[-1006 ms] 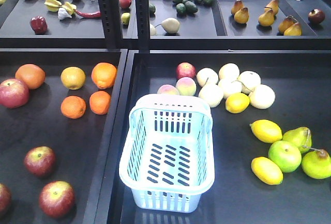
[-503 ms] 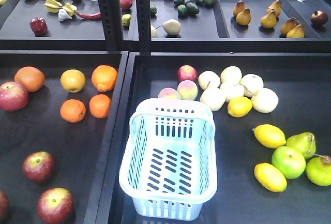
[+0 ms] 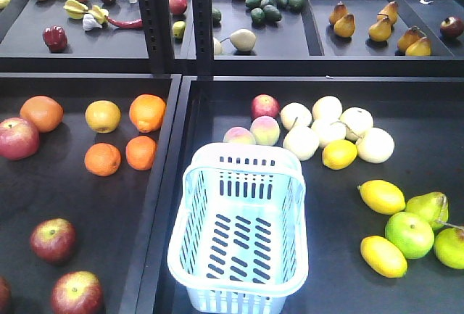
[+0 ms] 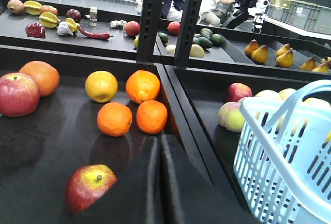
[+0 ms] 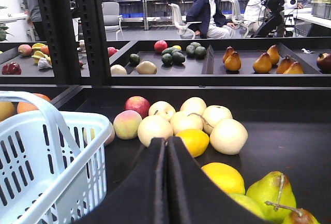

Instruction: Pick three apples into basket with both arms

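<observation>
Surroundings: oranges (image 3: 147, 112) far of the apples (image 3: 53, 240), lemons (image 3: 381, 196) and pears (image 3: 428, 209) on the right; tray divider (image 3: 165, 183) stands between apples and basket (image 3: 242, 151).
Basket: empty, near middle, right of the divider.
Apples: three dark red, near left, third one half cut off.
Left gripper (image 4: 159, 141): pinched closed, holding nothing.
Right gripper (image 5: 166, 140): same, basket just to its left.

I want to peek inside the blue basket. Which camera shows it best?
The front-facing view: it sees the whole basket from above, empty inside. The left wrist view shows only one side and a handle; the right wrist, much the same.
</observation>
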Robot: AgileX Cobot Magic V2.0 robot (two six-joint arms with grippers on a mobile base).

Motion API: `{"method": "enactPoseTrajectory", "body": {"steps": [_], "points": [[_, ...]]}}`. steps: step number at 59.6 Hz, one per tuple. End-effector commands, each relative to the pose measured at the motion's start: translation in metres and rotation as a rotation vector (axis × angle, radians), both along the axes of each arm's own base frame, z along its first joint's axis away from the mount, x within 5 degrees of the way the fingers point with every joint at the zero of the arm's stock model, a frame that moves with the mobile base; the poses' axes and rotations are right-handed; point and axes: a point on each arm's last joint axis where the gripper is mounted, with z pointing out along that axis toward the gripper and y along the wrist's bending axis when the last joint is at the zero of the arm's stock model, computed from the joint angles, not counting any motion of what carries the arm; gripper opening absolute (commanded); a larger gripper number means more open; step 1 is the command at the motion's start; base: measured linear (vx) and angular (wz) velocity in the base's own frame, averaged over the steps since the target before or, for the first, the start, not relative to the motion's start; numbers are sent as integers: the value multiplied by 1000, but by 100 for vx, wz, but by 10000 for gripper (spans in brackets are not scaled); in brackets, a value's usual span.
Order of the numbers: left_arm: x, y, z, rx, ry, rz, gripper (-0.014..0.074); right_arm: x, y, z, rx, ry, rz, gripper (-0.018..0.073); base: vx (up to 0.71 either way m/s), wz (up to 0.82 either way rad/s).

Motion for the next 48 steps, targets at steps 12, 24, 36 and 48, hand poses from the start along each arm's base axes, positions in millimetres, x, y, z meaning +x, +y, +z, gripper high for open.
{"method": "enactPoseTrajectory", "body": {"steps": [12, 24, 36, 48], "points": [[-1, 1, 15, -25, -102, 13, -6, 0, -1, 2, 2, -70, -8, -8, 3, 0], [-1, 1, 15, -25, -102, 13, -6, 0, -1, 2, 2, -70, -8, -8, 1, 0], [-1, 1, 15, -25, -102, 13, -6, 0, -1, 2, 2, -70, -8, -8, 0, 0], [-1, 1, 15, -25, -102, 13, -6, 0, -1, 2, 2, -70, -8, -8, 0, 0]]}}
